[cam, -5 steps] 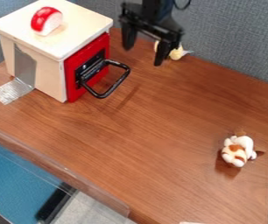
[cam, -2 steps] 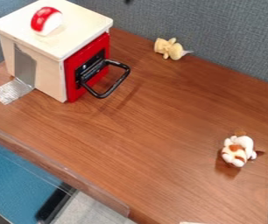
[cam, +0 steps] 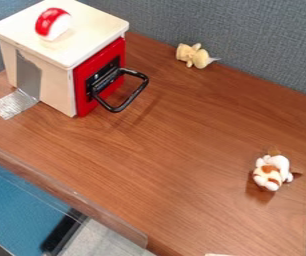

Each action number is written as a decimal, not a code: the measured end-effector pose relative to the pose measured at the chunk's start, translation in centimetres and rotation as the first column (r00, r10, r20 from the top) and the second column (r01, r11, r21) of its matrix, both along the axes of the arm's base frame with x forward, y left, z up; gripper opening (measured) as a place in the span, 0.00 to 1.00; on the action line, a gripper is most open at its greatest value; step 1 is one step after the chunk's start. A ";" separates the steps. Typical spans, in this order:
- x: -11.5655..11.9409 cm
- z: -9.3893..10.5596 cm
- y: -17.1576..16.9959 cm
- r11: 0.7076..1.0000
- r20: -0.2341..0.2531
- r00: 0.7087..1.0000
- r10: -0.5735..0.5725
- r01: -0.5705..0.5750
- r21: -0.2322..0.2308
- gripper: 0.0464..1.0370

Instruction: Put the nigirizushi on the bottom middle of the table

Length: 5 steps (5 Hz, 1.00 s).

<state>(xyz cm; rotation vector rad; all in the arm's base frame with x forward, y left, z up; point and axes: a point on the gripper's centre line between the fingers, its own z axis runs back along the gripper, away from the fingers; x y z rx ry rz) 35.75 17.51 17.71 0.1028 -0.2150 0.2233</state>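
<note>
Nigirizushi (cam: 53, 23): it lies on the flat top of the wooden box, red on one side and white on the other.
Table (cam: 182, 130): brown wood surface, it reaches from the grey partition (cam: 256, 40) behind to the near edge at lower left.
Wooden box (cam: 55, 85): it stands upright at the upper left of the table, with red front (cam: 82, 95) and black handle (cam: 119, 107) which sticks out.
Silver tape (cam: 14, 104): it goes from the side of the box down onto the table.
Toy, white and brown (cam: 274, 170): it lies on the right part of the table.
Toy, pale yellow (cam: 197, 56): it lies near the partition.
Gripper: its state, apart or together, I cannot tell.
</note>
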 end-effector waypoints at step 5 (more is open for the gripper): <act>-1.4 -7.3 2.8 0.994 -0.144 0.987 0.073 -0.060 0.087 0.62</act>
